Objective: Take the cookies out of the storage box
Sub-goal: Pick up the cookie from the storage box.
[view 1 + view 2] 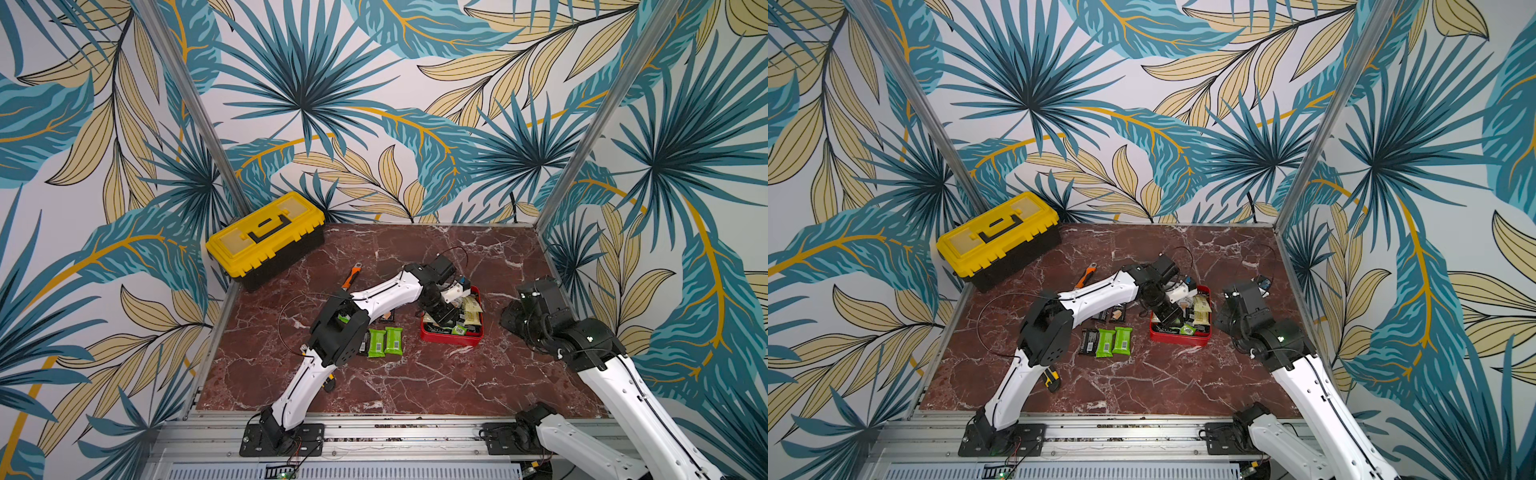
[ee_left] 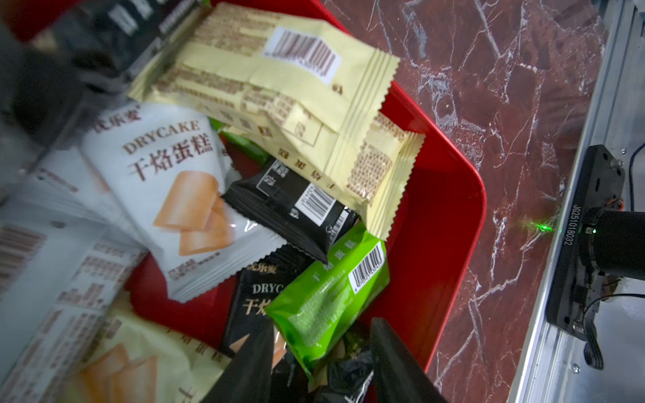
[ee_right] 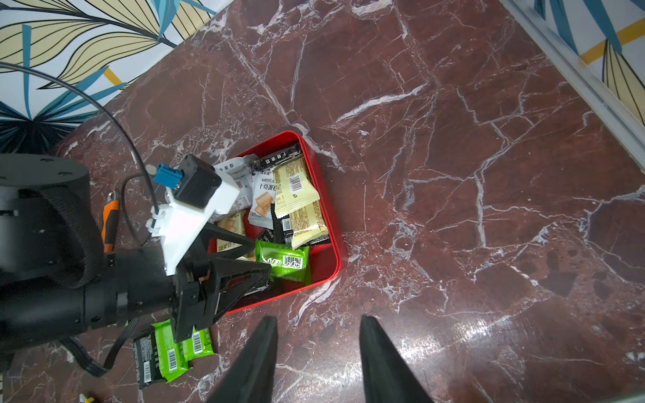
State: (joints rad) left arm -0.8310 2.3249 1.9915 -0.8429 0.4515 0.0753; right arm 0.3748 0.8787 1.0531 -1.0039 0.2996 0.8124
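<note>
Few cookies [image 1: 1113,341] out on table [image 1: 1142,386], most still in box [image 1: 1179,340]. My left tool [image 2: 321,324] spread round green one [image 2: 328,296], right tool [image 3: 318,318] spread w/ nothing.

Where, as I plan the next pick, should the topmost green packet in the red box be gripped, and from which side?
I'd grip the green packet across its narrow width at the end opposite the barcode. It lies tilted on other packets by the red box wall, so come from above on the box's inner side, where the left gripper straddles it.
</note>
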